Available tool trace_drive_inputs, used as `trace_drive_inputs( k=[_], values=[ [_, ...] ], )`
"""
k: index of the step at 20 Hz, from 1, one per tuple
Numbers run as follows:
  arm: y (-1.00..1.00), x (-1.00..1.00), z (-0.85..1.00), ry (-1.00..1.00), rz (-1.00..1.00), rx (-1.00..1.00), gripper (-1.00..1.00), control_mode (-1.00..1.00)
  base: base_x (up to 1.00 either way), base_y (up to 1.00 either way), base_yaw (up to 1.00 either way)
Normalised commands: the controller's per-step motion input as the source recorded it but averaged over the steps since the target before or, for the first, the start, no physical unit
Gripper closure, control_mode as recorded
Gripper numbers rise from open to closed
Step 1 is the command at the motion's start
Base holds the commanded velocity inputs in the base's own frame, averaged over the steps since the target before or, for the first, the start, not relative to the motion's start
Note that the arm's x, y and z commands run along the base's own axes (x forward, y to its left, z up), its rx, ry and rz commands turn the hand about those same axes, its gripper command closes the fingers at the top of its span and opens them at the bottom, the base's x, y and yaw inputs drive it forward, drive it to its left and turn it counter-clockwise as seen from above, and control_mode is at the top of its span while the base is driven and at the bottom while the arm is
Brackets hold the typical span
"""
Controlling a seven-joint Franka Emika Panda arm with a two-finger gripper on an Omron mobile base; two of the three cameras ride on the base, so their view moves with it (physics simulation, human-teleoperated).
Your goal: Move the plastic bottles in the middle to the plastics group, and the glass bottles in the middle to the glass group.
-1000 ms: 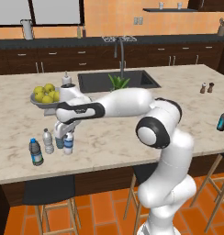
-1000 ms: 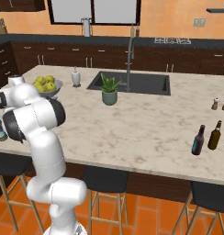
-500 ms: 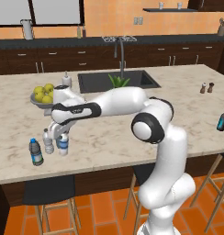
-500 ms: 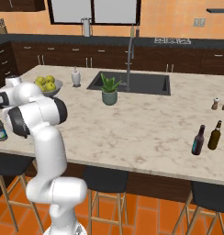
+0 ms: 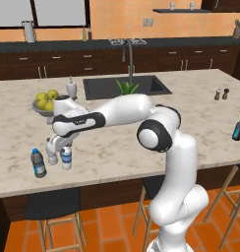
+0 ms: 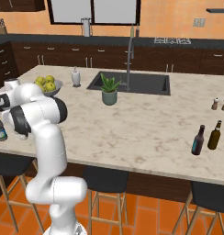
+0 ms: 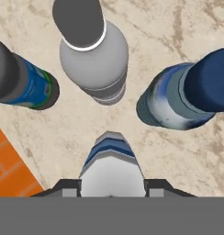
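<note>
Beige marble island counter (image 5: 117,147) stands amid dark cabinets (image 5: 43,64), orange floor (image 5: 107,226).

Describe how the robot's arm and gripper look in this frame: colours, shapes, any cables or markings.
The arm is built of glossy white, rounded tubular links with dark grey to black joint rings and round end caps. A black band runs along the forearm section. The gripper is a white hand body with two small dark fingertips. No loose cables show, and no legible markings can be made out.
</note>
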Motion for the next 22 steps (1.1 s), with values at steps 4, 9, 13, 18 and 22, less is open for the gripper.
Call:
trace_drive_inputs(
  k=[4,9,13,18,22],
  values=[
    [0.14,0.0,-0.12,0.0,0.0,0.0,1.0,-1.0,0.0,0.0,0.0],
    [0.17,0.0,0.0,0.0,0.0,0.0,-1.0,-1.0,0.0,0.0,0.0],
    [0.03,0.0,0.0,0.0,0.0,0.0,-1.0,-1.0,0.0,0.0,0.0],
    [-0.03,-0.04,0.0,0.0,0.0,0.0,-1.0,-1.0,0.0,0.0,0.0],
    [-0.09,-0.09,0.14,0.0,0.0,0.0,-1.0,-1.0,0.0,0.0,0.0]
  ],
)
